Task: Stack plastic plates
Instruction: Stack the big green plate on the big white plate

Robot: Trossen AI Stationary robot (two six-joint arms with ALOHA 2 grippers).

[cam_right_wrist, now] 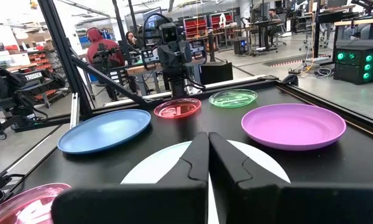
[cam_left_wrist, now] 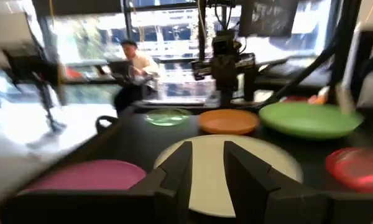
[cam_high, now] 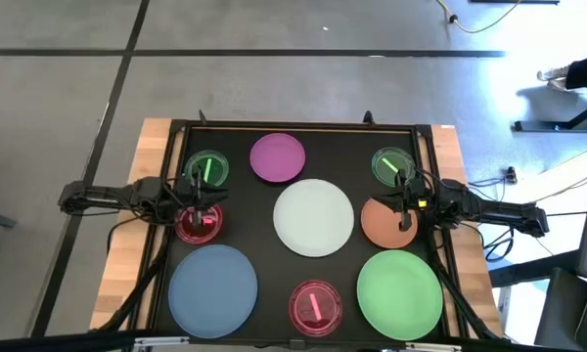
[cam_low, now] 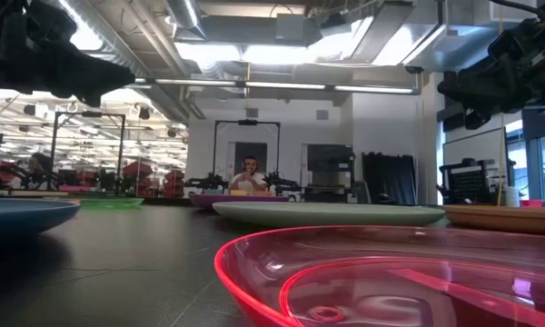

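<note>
Black table [cam_high: 237,235], 9 plates unstacked, L end effector [cam_high: 198,193] apart, R end effector [cam_high: 403,203] together

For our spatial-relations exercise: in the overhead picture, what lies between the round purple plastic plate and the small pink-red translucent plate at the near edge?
The large round white plastic plate lies between the round purple plastic plate and the small pink-red translucent plate, seen in the high view.
</note>
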